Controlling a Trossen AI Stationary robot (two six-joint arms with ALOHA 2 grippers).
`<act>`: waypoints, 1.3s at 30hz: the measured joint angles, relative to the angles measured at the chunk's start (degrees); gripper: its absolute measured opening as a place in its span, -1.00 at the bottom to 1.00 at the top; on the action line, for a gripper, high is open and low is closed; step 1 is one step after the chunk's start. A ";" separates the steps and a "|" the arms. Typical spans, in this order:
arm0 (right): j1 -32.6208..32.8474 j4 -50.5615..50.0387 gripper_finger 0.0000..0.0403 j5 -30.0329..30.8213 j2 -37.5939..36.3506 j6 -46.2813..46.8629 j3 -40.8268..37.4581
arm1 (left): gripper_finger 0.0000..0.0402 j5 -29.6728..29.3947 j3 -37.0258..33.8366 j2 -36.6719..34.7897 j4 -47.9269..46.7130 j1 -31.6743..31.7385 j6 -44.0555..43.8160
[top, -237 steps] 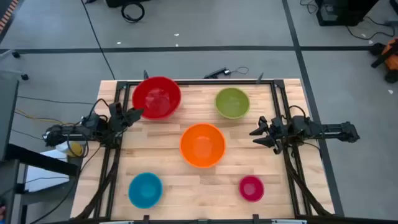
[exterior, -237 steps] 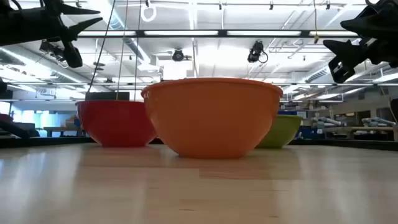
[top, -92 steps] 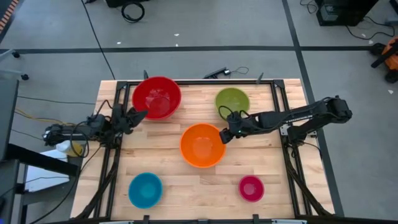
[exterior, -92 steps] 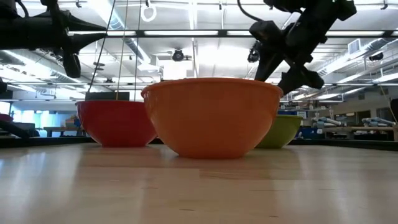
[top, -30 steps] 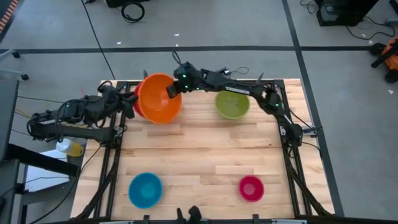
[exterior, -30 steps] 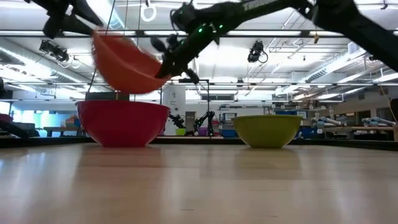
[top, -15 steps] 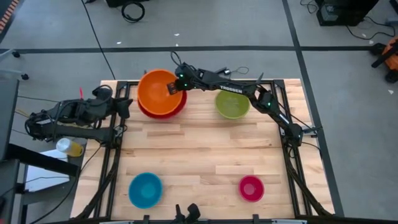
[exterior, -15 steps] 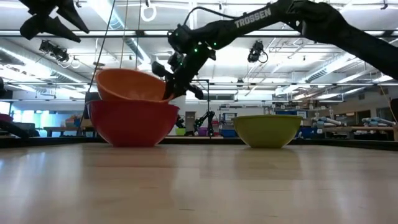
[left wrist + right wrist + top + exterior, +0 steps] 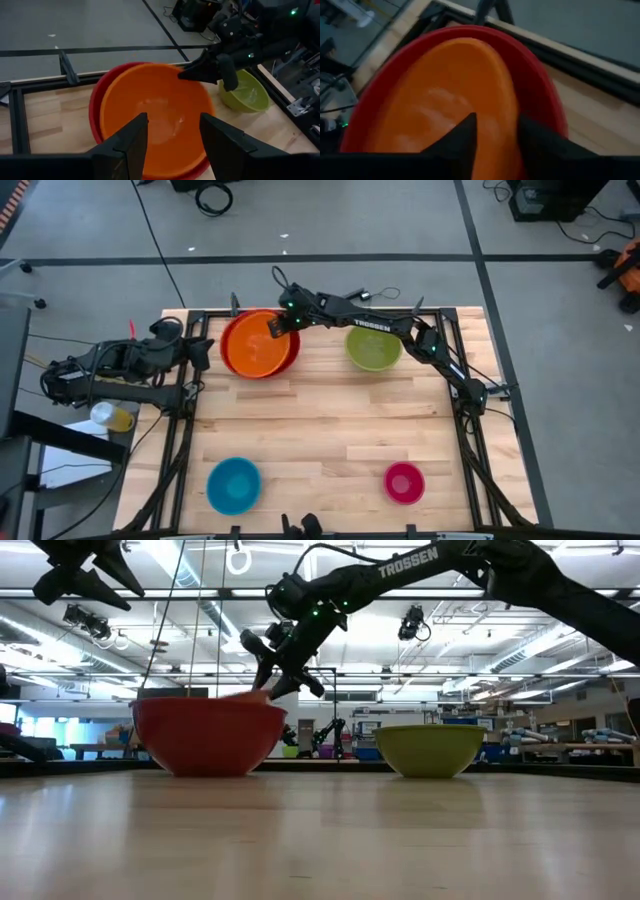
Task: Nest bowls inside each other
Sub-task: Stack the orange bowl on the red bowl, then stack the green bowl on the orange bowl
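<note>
The orange bowl sits inside the red bowl at the table's far left. It lies low, with only a blur of its rim above the red rim. My right gripper reaches over from the right and stands open just above the orange bowl's far right rim. My left gripper hovers open at the table's left edge, aimed at the two bowls. The green bowl stands at the far right, the blue bowl at the near left and the pink bowl at the near right. My right gripper slants down from the far right with its fingers spread on either side of the orange bowl's rim. I cannot tell whether a finger touches the rim. The bowl rests in the red bowl, not in the fingers.
A black frame rail runs around the table top. Bare wood lies between the far bowls and the two near ones. The right arm stretches across the far edge, above the green bowl.
My right gripper has carried the tilted orange bowl down into the red bowl, then opened and let go. The orange bowl is still tilted inside it. The red bowl has shifted a little toward the table's right.
</note>
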 joint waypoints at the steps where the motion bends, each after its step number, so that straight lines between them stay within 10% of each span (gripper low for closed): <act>1: -0.09 0.05 -0.20 -0.36 -0.01 0.64 0.00 | -0.09 0.21 -0.02 0.00 -0.04 0.00 -0.04; 9: 0.24 -7.84 0.04 -0.23 -6.74 -4.09 0.09 | -0.09 3.60 -0.02 0.00 -0.76 0.02 -0.66; 17: 1.23 -35.03 0.03 14.06 -14.01 -12.65 -2.68 | -0.09 5.14 -0.09 1.17 -0.96 -0.40 -0.83; 39: -9.29 -24.79 0.03 11.44 -52.41 6.46 -62.06 | -0.09 5.25 -0.11 19.07 2.95 -5.60 -3.69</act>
